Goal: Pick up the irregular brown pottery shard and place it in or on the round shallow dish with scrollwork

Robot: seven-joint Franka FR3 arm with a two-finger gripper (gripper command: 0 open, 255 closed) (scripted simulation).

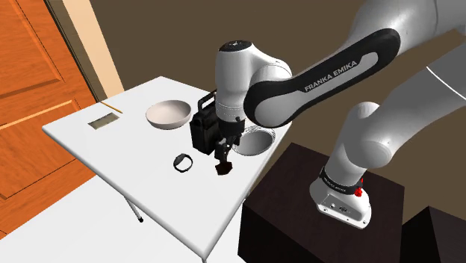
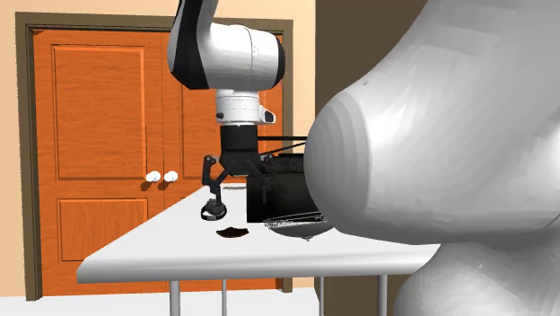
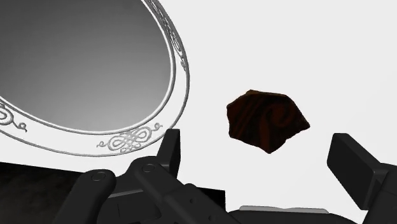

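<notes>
Inspection of my arm point(image 1: 328, 75): the base point(image 1: 340, 200) is seated at the shoulder view's lower right. The links rise, fold at the elbow and reach down and to the left. My wrist point(image 1: 240, 75) is bent so that my gripper point(image 3: 257, 151) points straight down, carried low. Its two black fingers point(image 3: 170, 145) stand spread wide apart, clasping nothing. In the second exterior view the gripper hangs vertical beneath my forearm point(image 2: 235, 54).

The shard point(image 3: 267, 121) is a deep mottled reddish-brown, the dish point(image 3: 181, 76) grey with silvery scrollwork knots round its rim, the table point(image 1: 97, 146) plain white, the bowl point(image 1: 167, 113) off-white, the gripper point(image 1: 222, 157) all black, the arm point(image 1: 246, 71) white with dark bands, and the panelled door point(image 1: 30, 67) bright orange with wood grain.
</notes>
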